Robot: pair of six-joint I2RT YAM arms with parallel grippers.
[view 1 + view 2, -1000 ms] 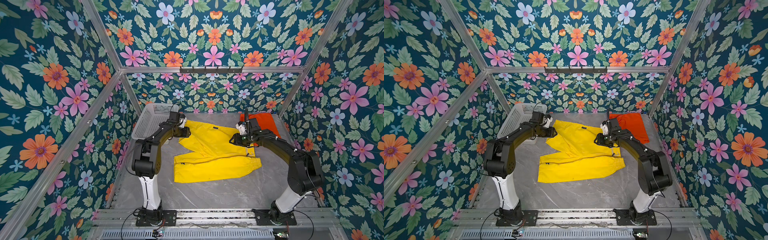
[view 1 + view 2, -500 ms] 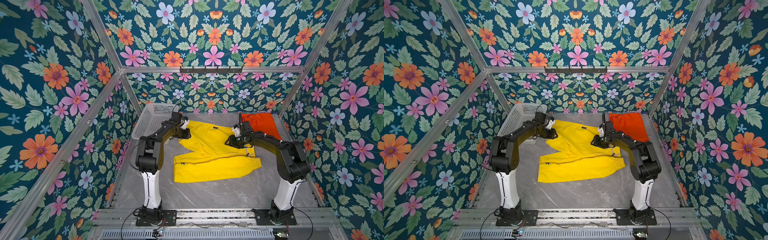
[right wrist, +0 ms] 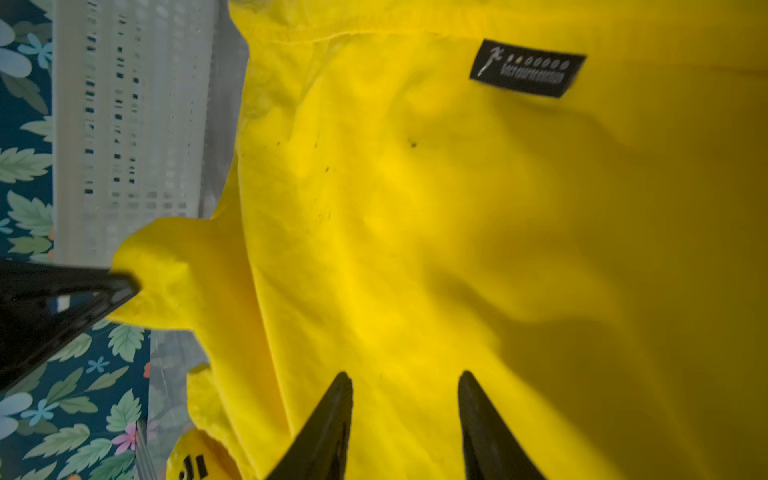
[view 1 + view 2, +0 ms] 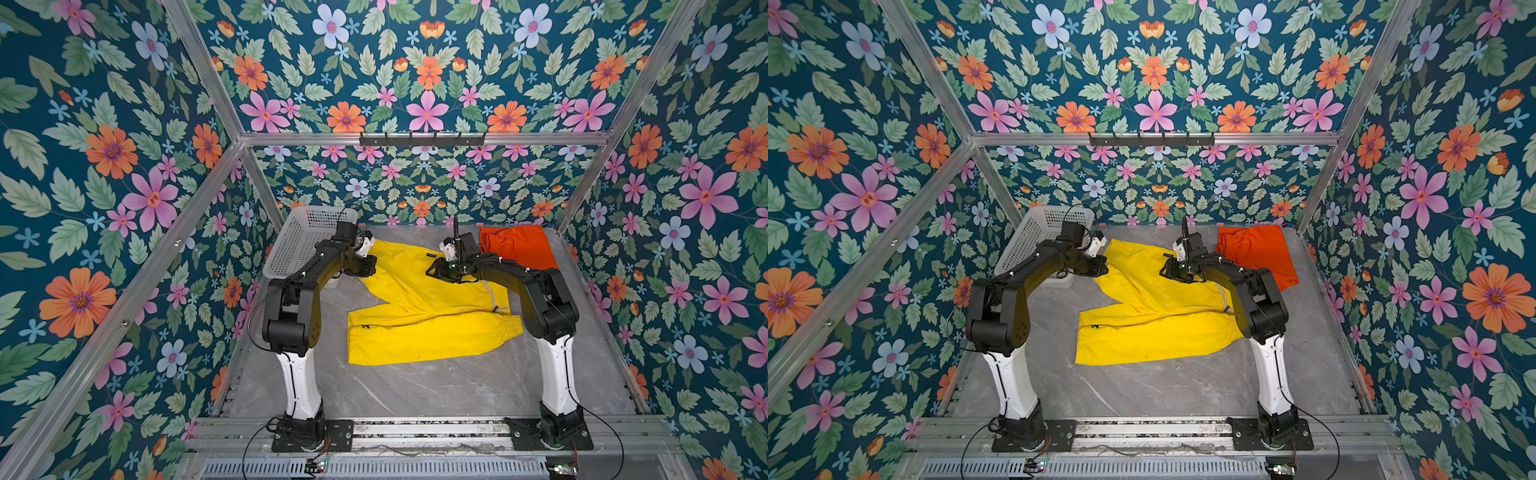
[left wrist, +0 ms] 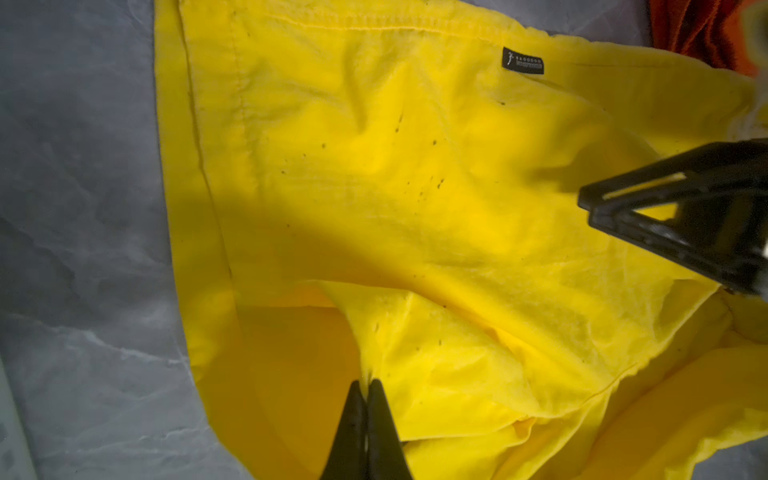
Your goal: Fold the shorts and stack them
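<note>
Two robot arms work on yellow shorts (image 4: 424,316) spread across a grey table (image 4: 415,390).
The left gripper (image 5: 365,388) pinches the far leg's fabric; the right gripper (image 3: 405,386), jaws apart, hovers nearer the waistband, beside the orange shorts (image 4: 519,249).

A white perforated basket (image 4: 305,239) stands in the rear left corner of the grey marbled desk (image 4: 415,390), close to the left wall. Floral wall panels (image 4: 424,104) enclose the desk on three sides; aluminium frame bars (image 4: 291,139) run along the panel joints; a black hook rail (image 4: 422,140) is fixed to the rear horizontal bar. An aluminium rail (image 4: 415,432) spans the desk's front edge; a slotted grille strip (image 4: 374,468) lies just in front of it.
</note>
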